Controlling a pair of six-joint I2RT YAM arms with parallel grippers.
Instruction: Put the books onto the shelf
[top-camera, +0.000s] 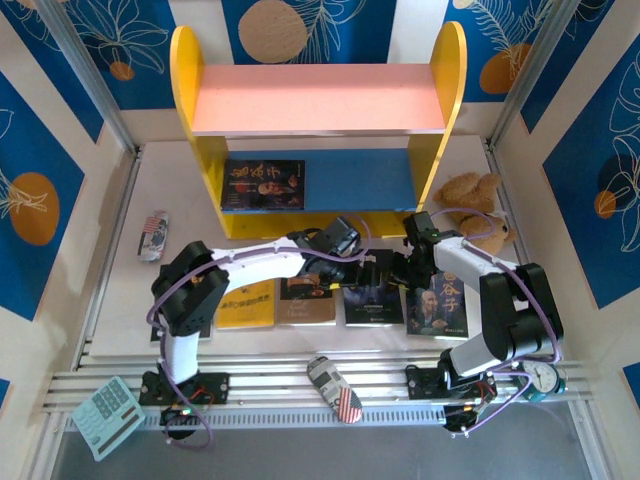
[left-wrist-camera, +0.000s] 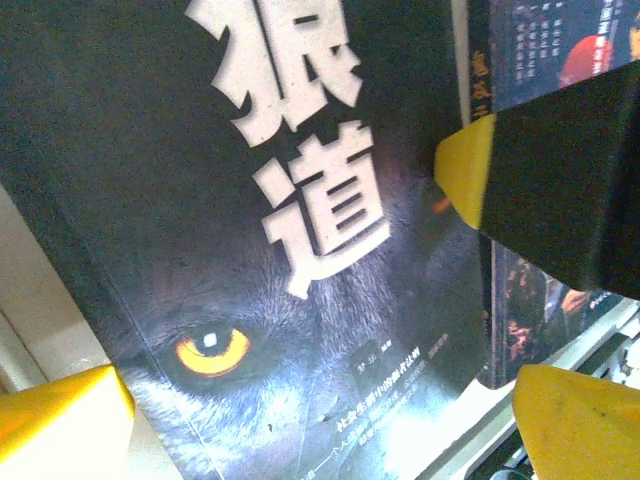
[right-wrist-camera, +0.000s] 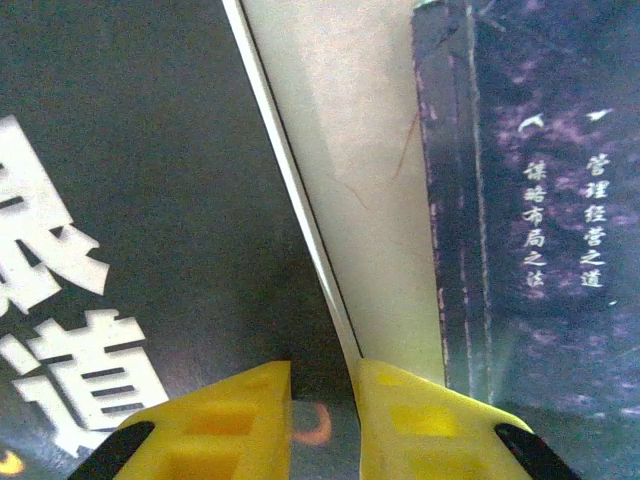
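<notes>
The shelf (top-camera: 318, 100) stands at the back, with one black, gold-titled book (top-camera: 262, 185) lying on its blue lower board. A yellow book (top-camera: 247, 303), a brown-black one (top-camera: 307, 300), a black book with white characters (top-camera: 373, 300) and a dark blue portrait book (top-camera: 437, 305) lie in a row on the table. My left gripper (top-camera: 350, 262) (left-wrist-camera: 320, 400) hovers open just above the black book (left-wrist-camera: 250, 250). My right gripper (top-camera: 408, 265) (right-wrist-camera: 322, 375) has its fingers close together astride that book's (right-wrist-camera: 150, 200) right edge, beside the dark blue book (right-wrist-camera: 540, 200).
A brown plush bear (top-camera: 472, 205) sits right of the shelf. One shoe (top-camera: 153, 235) lies at the left and another (top-camera: 336, 388) on the front rails. A calculator (top-camera: 108, 415) rests at the front left. Patterned walls close in the sides.
</notes>
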